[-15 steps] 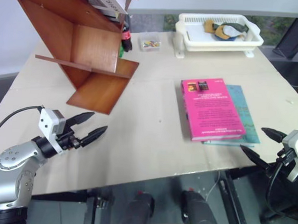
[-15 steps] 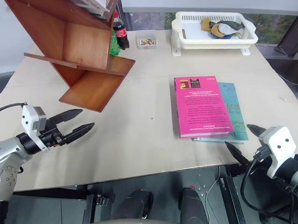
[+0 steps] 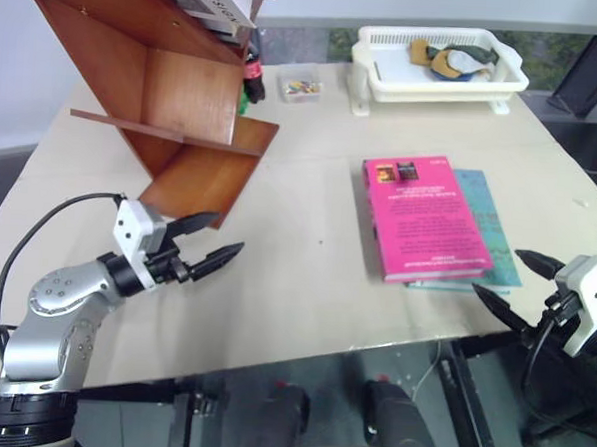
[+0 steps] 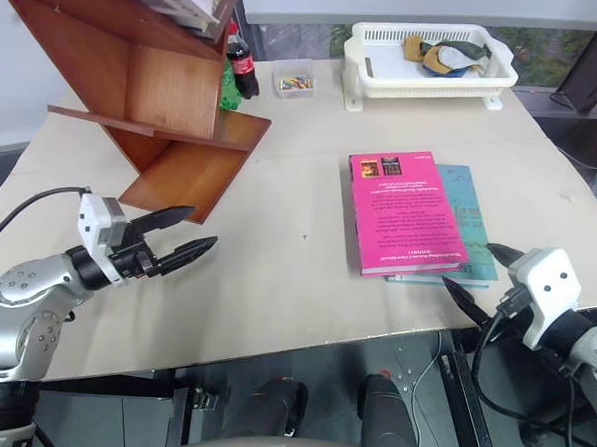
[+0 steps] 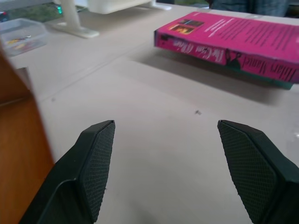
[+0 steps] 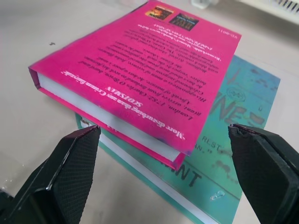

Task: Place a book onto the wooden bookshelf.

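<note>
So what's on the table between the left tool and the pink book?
Nothing: in the left eye view, bare table runs from the left tool to the pink book.

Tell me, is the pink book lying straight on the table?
No, the pink book lies on top of a teal book.

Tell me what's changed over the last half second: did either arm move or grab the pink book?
The left gripper has moved forward and inward over the table, toward the book, jaws open and empty. The right gripper has edged slightly closer to the book's near edge, also open, not touching it. Nothing was grasped. The book remains flat on the teal book, and the wooden bookshelf is unmoved.
</note>
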Robot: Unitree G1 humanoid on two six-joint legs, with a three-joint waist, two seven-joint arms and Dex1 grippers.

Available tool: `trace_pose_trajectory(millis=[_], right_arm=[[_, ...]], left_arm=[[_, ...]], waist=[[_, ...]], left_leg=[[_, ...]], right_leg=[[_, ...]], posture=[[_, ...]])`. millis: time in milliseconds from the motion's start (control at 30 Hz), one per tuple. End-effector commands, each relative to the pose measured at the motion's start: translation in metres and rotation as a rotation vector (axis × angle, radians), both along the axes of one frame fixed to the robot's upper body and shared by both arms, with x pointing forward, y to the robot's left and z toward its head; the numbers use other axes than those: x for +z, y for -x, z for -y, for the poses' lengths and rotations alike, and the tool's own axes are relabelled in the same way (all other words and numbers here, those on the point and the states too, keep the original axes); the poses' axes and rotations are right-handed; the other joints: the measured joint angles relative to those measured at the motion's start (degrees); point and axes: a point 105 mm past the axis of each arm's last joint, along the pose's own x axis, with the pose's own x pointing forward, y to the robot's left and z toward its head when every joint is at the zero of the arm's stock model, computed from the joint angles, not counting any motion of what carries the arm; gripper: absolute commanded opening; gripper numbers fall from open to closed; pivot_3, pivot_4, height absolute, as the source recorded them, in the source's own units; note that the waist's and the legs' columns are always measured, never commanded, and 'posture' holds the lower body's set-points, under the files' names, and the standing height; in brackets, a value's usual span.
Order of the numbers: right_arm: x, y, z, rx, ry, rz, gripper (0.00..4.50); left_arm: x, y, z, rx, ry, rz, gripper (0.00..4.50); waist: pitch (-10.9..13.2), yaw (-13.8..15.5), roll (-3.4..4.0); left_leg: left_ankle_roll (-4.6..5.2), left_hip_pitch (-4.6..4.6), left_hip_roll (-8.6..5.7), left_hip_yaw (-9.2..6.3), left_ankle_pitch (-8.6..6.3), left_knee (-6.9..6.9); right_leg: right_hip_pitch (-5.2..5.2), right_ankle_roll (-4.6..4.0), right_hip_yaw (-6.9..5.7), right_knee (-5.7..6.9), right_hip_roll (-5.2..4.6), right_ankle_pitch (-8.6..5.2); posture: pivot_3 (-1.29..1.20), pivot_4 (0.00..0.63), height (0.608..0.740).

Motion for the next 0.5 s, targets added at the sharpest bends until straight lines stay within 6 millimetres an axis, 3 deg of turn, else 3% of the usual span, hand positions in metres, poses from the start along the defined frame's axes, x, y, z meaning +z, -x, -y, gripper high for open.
trace_pose_trajectory(millis=[33, 167, 333, 500], right_arm=[[0.011, 0.006, -0.022, 0.079, 0.023, 0.064, 4.50], [0.012, 0.009, -0.036, 0.148, 0.034, 0.080, 4.50], [0.011, 0.011, -0.038, 0.112, 0.049, 0.100, 4.50], [0.003, 0.014, -0.007, -0.086, 0.023, 0.056, 4.50]], left_arm=[[0.013, 0.003, 0.027, -0.085, 0.070, -0.119, 3.75], [0.023, 0.000, 0.070, -0.256, 0.305, -0.371, 3.75], [0.007, -0.013, 0.109, -0.290, 0.285, -0.534, 3.75], [0.002, -0.019, 0.137, -0.327, 0.275, -0.594, 3.75]], waist=[[0.0, 0.0, 0.01], [0.1, 0.1, -0.09], [0.1, -0.1, -0.11], [0.2, 0.0, -0.14]], left_leg=[[0.00, 0.00, 0.00, -0.01, 0.00, 0.01], [0.01, -0.03, -0.03, -0.13, 0.00, 0.06], [0.00, 0.02, -0.14, -0.07, 0.01, 0.12], [-0.04, -0.03, -0.12, -0.18, 0.00, 0.07]], right_leg=[[0.00, 0.01, 0.00, 0.00, 0.00, 0.00], [0.02, 0.04, -0.09, 0.01, 0.01, 0.02], [0.14, 0.04, -0.28, 0.02, -0.02, 0.03], [0.02, -0.02, -0.10, 0.02, 0.00, 0.04]], posture=[[0.00, 0.150, 0.740], [0.00, 0.150, 0.740], [0.00, 0.150, 0.740], [0.00, 0.150, 0.740]])
